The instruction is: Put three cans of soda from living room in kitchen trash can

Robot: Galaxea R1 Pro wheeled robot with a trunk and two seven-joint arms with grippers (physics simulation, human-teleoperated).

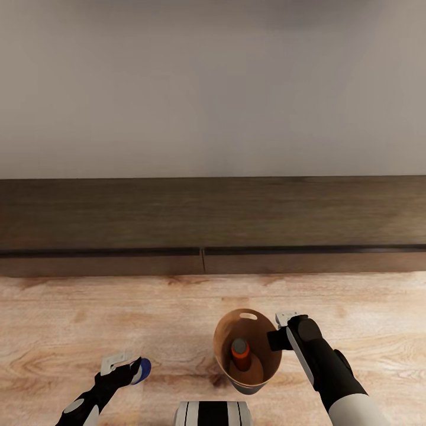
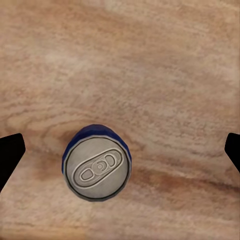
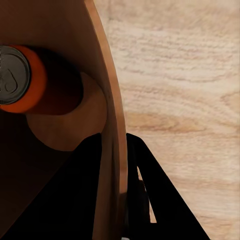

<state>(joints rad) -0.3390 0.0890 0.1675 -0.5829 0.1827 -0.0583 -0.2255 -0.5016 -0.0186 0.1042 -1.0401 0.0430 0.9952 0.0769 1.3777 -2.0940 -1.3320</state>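
Observation:
The trash can, brown inside, is over the plank floor with my right gripper shut on its right rim. In the right wrist view the gripper has one finger inside the bin wall and one outside. An orange soda can lies inside the bin, its grey top showing. A blue soda can stands upright on the floor at the tip of my left gripper. In the left wrist view, the blue can sits between the wide-open fingertips, touching neither.
A long dark wood cabinet runs across the view against a pale wall, just beyond the bin. Light wood plank floor spreads in front of it. My own base shows at the bottom edge.

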